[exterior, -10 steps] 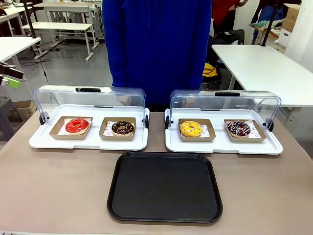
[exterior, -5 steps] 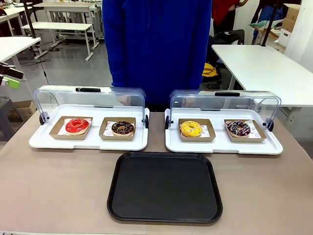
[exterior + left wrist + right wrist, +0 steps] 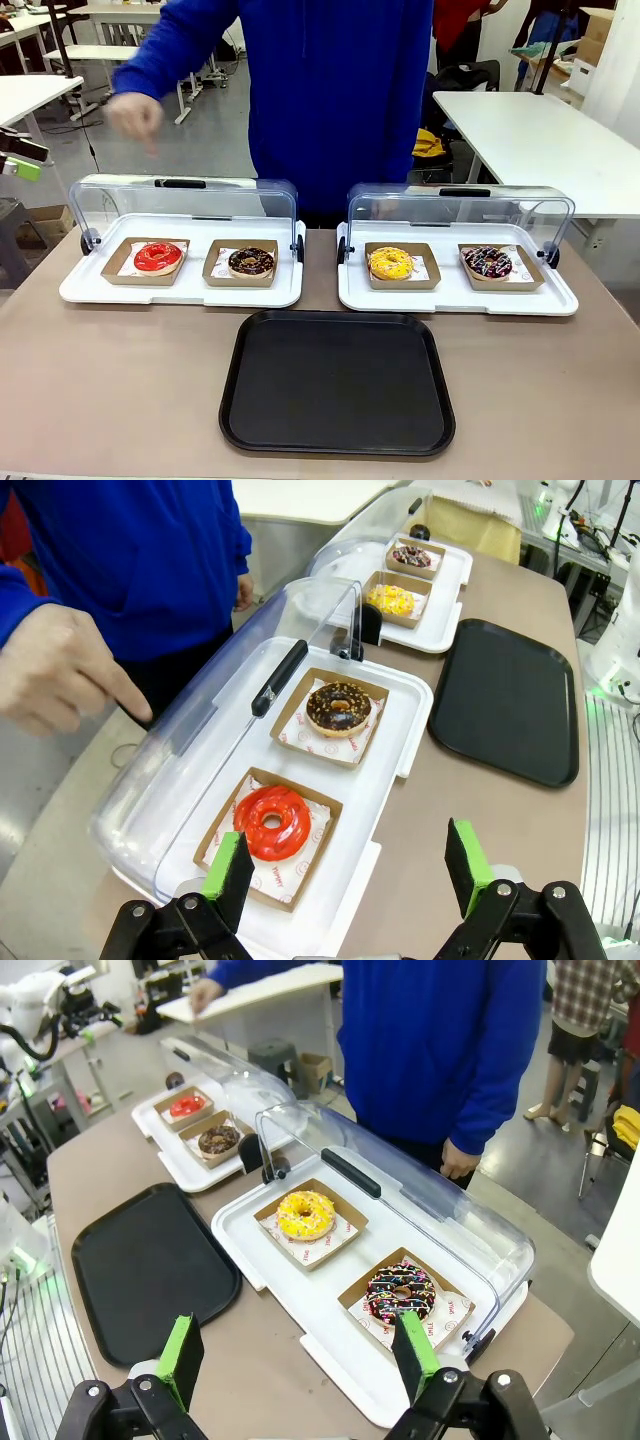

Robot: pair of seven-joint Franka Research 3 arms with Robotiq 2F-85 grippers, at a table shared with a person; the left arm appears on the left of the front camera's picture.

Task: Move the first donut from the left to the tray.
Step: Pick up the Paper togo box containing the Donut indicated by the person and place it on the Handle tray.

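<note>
Hand newly raised points down above red donut; left gripper and right gripper fingers apart.

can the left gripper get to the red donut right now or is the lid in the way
Probably yes: the clear lid is swung back, leaving the red donut uncovered, the left gripper is open facing it, and the person's hand hovers beyond the lid, not over the donut.

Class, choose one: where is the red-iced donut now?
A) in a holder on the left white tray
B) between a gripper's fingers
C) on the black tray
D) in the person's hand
A: the red-iced donut sits in its cardboard holder on the left white tray, beside the chocolate donut.
</note>
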